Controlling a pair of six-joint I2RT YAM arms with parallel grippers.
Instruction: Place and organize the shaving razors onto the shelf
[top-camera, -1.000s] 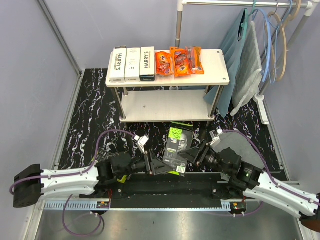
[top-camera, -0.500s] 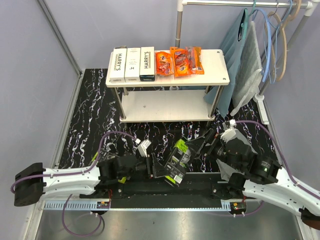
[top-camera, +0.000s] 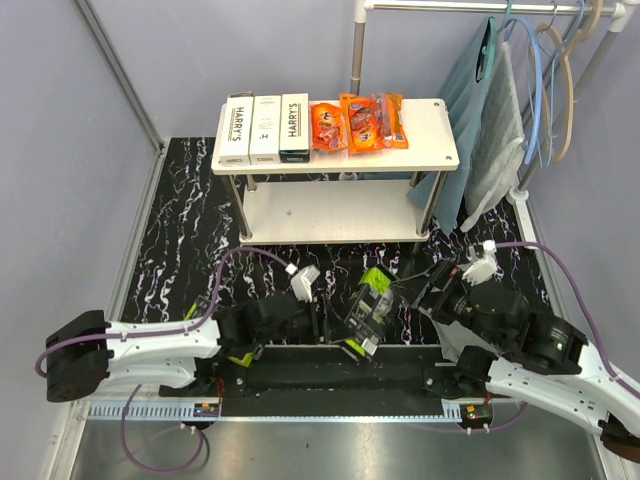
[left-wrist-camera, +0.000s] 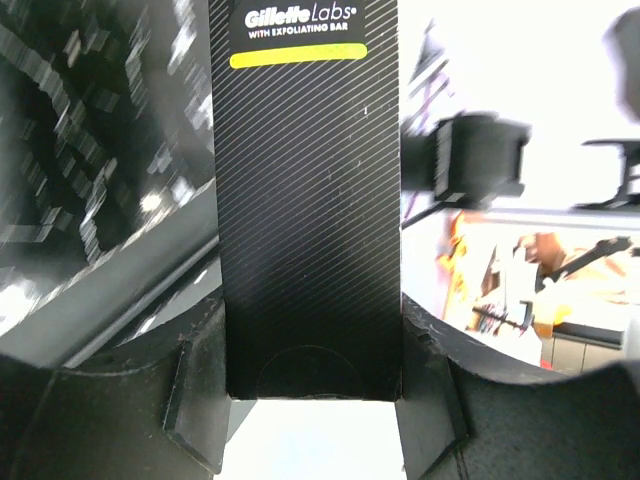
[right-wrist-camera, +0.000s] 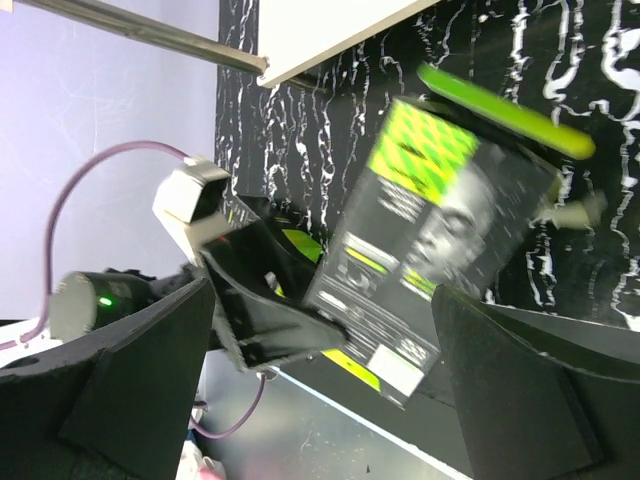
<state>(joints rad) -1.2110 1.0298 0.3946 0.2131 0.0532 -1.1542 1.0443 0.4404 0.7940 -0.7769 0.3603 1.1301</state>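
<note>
Blister pack (top-camera: 366, 308), black and lime green, sits tilted at lower centre of the top view, clamped between the left gripper's (top-camera: 335, 322) fingers. Just to its right, the right gripper (top-camera: 428, 288) is spread wide and holds nothing. On the shelf (top-camera: 432, 135) at upper centre, white boxes (top-camera: 265, 128) and orange packs (top-camera: 358, 122) lie side by side.

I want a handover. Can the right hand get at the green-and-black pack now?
Probably yes: the right hand is open, faces the pack, and nothing lies between; the left hand grips only one end.
</note>
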